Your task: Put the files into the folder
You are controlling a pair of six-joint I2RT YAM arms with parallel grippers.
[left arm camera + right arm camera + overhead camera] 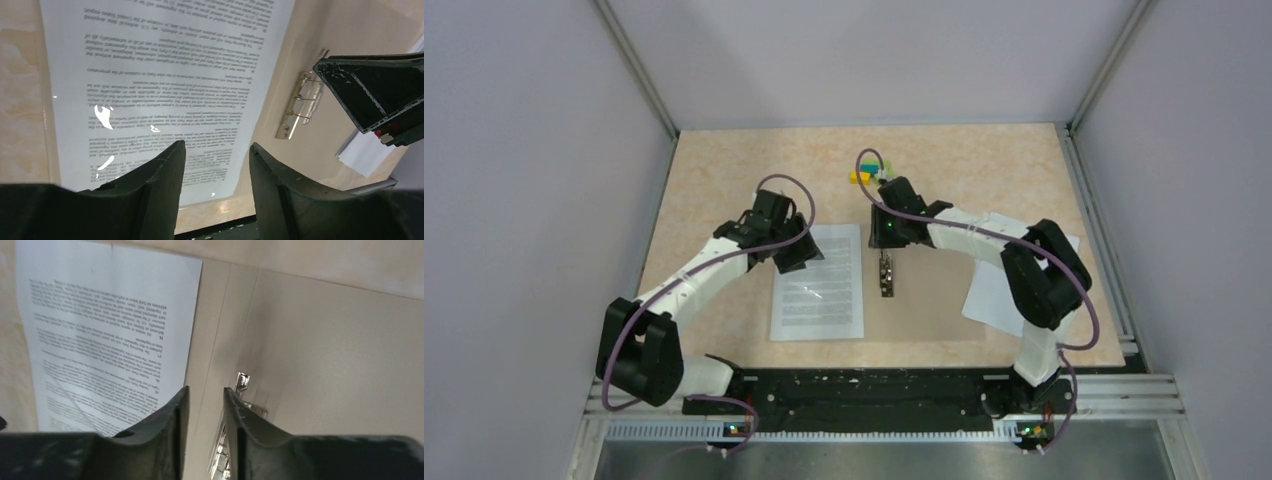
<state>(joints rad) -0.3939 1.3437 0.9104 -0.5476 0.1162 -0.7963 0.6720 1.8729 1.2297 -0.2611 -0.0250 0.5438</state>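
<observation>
The tan folder [934, 300] lies open and flat on the table. One printed file sheet [817, 282] lies on its left half, beside a metal clip [887, 275] on the folder's inner face. More white sheets [989, 295] lie at the right, partly under the right arm. My left gripper [796, 255] is open and empty over the sheet's top left corner; the left wrist view shows the sheet [150, 75] below the jaws [216, 146]. My right gripper [887, 243] hovers over the clip [242, 384], its jaws [205, 390] narrowly open and empty.
Small coloured blocks [864, 172] lie behind the right gripper. Grey walls close the table on three sides. The black base rail [864, 385] runs along the near edge. In the left wrist view the right gripper [370, 90] stands above the spare sheets [365, 152].
</observation>
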